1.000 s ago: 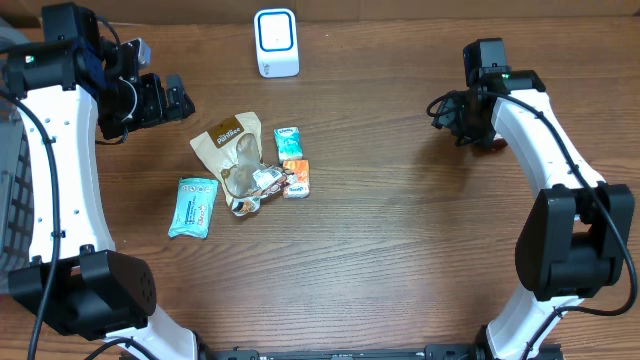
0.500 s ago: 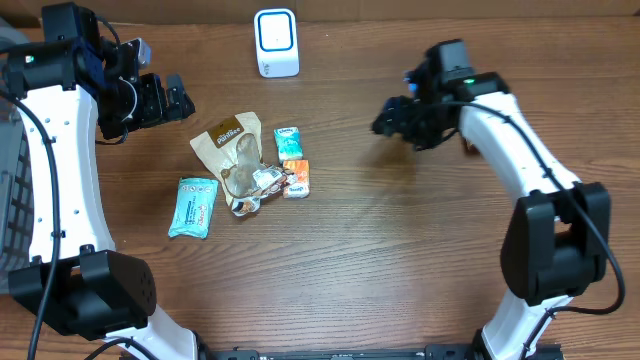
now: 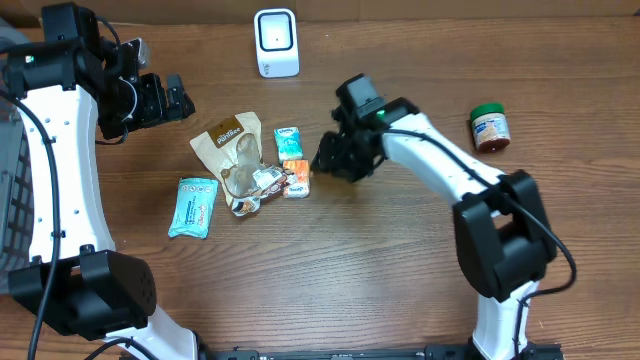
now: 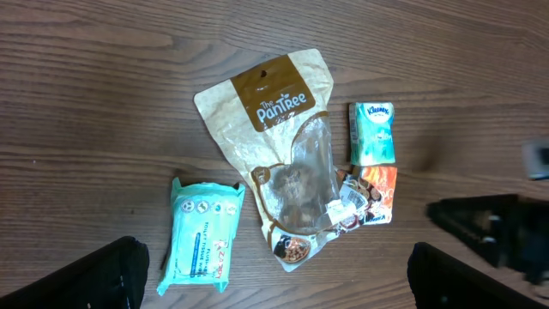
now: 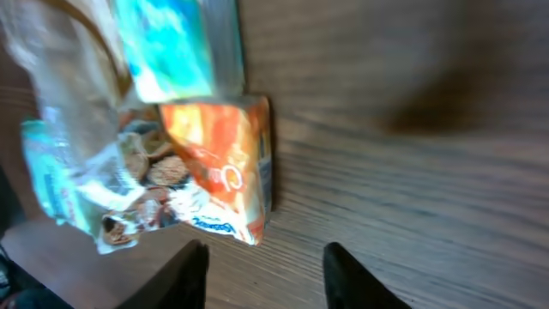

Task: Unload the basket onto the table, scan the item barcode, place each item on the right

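Observation:
Several items lie left of centre: a brown PanTree pouch (image 3: 232, 150) (image 4: 274, 129), a teal tissue pack (image 3: 288, 143) (image 4: 372, 133), an orange tissue pack (image 3: 296, 178) (image 5: 227, 163) and a teal wipes pack (image 3: 194, 206) (image 4: 203, 233). The white scanner (image 3: 276, 42) stands at the back. My right gripper (image 3: 325, 162) (image 5: 266, 279) hovers just right of the orange pack, open, nothing between its fingers. My left gripper (image 3: 165, 100) (image 4: 274, 287) hangs wide open above the pile's left side, holding nothing. No barcode shows.
A small jar with a green lid (image 3: 489, 128) stands alone on the wooden table (image 3: 400, 260) at the right. The right arm's dark fingers (image 4: 489, 232) show at the right edge of the left wrist view.
The right arm swung from the table's right side leftward to the orange pack, its jaws narrower now. The jar it was over now stands uncovered. The left arm stayed still.

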`<state>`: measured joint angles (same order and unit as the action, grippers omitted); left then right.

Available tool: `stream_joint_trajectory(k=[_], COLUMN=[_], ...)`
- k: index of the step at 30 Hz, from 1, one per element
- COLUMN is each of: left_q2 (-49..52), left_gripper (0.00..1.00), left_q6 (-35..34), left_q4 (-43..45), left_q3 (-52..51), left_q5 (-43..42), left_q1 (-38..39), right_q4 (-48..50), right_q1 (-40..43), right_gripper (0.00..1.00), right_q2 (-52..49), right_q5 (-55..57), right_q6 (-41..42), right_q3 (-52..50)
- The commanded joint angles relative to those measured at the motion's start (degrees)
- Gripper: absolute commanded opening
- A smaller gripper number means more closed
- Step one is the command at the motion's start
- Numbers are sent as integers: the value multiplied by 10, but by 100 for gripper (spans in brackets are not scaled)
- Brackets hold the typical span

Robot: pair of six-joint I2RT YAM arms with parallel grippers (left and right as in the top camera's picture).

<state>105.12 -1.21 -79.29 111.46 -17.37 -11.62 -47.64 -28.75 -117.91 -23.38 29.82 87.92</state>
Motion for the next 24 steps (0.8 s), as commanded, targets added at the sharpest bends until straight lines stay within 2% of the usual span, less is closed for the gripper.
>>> stream_joint_trajectory(k=[1, 7, 14, 16, 20, 24], left_q2=[-14, -14, -14, -14, -14, -14], left_gripper=[99, 100, 100, 99, 99, 99], left_q6=[13, 13, 13, 13, 13, 13], left_q4=[0, 0, 0, 0, 0, 0], left_q3=[2, 2, 2, 2, 2, 2], left_q5=[0, 0, 0, 0, 0, 0], left_q1=[4, 4, 4, 4, 4, 4], right_q4=[5, 31, 61, 60, 48, 1], right_q1=[-22, -63, -68, -68, -68, -62], right_gripper=[38, 39, 35, 28, 6, 4], right_q2=[-17, -31, -44, -46, -45, -39], right_q5=[-3, 42, 52, 54, 56, 56], right_q6=[24, 75, 82, 83, 73, 20], right_q3=[-6, -17, -24, -24, -22, 0])
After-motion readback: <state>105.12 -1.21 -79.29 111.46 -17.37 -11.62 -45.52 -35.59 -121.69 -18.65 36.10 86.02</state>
